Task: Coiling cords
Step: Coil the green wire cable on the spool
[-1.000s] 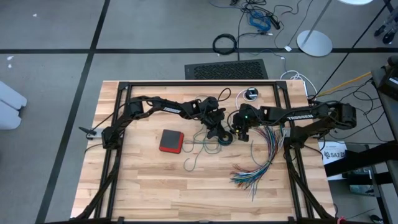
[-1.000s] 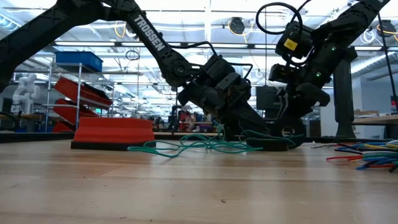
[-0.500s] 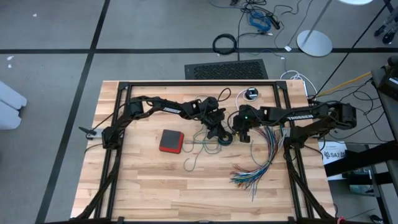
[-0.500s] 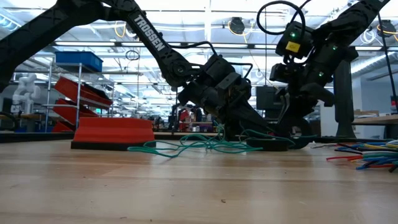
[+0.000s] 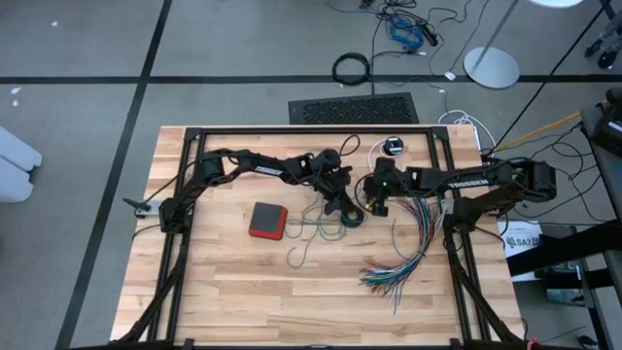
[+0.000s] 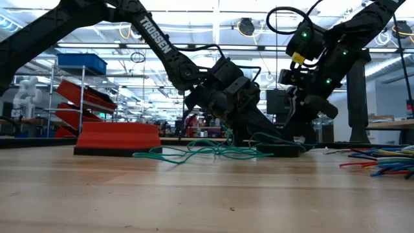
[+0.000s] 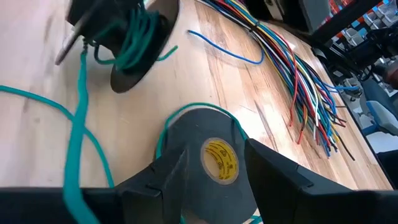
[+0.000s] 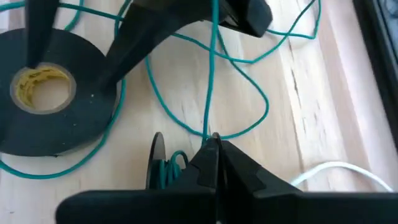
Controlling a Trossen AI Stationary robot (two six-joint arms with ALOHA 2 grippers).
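Teal-green cord (image 8: 210,93) is pinched in my closed right gripper (image 8: 211,146) beside the tape roll (image 8: 50,106), which my left gripper (image 7: 214,163) straddles open, so I should draw slack gently.

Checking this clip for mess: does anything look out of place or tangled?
Yes. The teal cord sprawls in loose loops mid-table, some around the black tape roll that the left tool straddles. The right tool is shut on one strand.
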